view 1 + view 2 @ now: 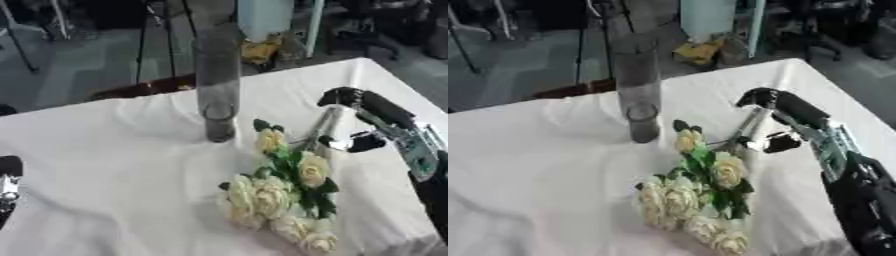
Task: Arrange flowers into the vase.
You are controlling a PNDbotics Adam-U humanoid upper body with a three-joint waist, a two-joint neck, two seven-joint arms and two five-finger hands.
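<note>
A tall clear glass vase [218, 90] stands upright near the far middle of the white-clothed table [105, 150]. A bunch of cream roses with green leaves [284, 192] lies flat in front of it and to its right, stems pointing toward the far right. My right hand [785, 109] comes in from the right, and its curved black fingers [748, 128] reach down onto the stem end of the bunch, with the thumb apart below them. A small part of my left hand [9, 182] shows at the left edge, away from the flowers.
The table's far edge runs just behind the vase, and its right edge lies close beside my right arm. Beyond the table are a grey floor, thin stand legs [166, 35] and a yellow object [258, 50].
</note>
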